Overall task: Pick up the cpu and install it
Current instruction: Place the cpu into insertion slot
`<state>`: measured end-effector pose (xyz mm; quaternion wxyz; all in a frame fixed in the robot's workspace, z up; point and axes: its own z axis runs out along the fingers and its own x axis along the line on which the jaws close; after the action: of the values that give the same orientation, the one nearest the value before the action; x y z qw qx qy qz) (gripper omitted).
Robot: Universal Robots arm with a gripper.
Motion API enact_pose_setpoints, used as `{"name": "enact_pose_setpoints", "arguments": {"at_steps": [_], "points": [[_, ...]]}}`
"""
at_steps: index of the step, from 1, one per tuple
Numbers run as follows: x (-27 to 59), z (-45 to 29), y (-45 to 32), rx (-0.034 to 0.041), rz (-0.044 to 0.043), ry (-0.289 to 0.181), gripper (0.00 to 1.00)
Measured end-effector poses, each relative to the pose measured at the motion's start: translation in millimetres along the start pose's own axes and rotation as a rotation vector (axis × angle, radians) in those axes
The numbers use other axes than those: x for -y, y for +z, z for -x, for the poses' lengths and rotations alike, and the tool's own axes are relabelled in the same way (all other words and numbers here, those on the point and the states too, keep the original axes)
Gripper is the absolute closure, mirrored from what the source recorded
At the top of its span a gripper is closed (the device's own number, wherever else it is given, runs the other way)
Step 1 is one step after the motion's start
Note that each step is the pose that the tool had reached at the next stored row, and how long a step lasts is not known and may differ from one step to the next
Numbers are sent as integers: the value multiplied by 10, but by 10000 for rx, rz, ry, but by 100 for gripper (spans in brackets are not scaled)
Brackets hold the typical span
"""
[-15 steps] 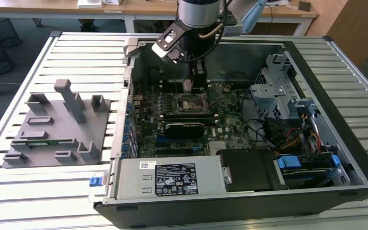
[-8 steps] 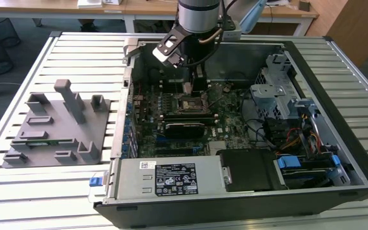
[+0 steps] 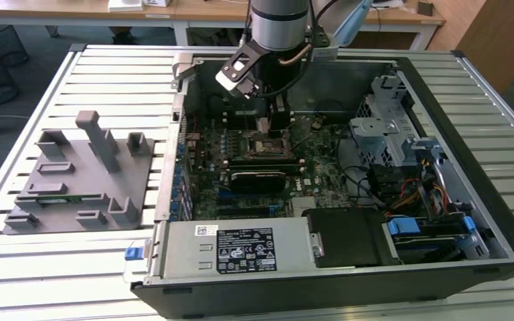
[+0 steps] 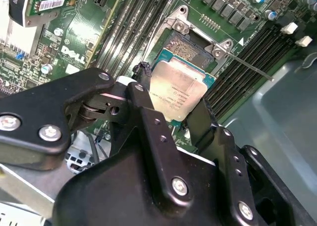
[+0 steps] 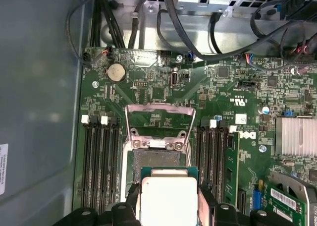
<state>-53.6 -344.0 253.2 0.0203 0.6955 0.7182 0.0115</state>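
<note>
Tool (image 4: 173, 107) and cpu (image 4: 179, 92), seen from my cameras. The two black fingers (image 4: 143, 104) are closed onto opposite edges of the cpu, metal lid facing away from the board (image 5: 158, 87). Faint print crosses the lid, too small for me to read. The cpu sits directly over the open socket (image 5: 158, 159), whose metal frame (image 5: 158, 122) is swung up; I cannot tell whether chip and socket touch. White logo lettering (image 5: 245, 135) is printed on the board beside the memory slots (image 5: 99, 161). In the exterior view the tool (image 3: 266, 127) reaches down into the open case (image 3: 328, 287), which lies on the slatted counter (image 3: 61, 281). A printed label (image 3: 246, 249) covers the power supply, and a grey fixture (image 3: 78, 180) stands at the exterior view's left.
</note>
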Motion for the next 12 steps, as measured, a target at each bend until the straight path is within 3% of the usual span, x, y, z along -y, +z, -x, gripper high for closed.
{"name": "enact_pose_setpoints", "arguments": {"at_steps": [12], "points": [[-8, -4, 199, -36, -3, 2, 46]]}}
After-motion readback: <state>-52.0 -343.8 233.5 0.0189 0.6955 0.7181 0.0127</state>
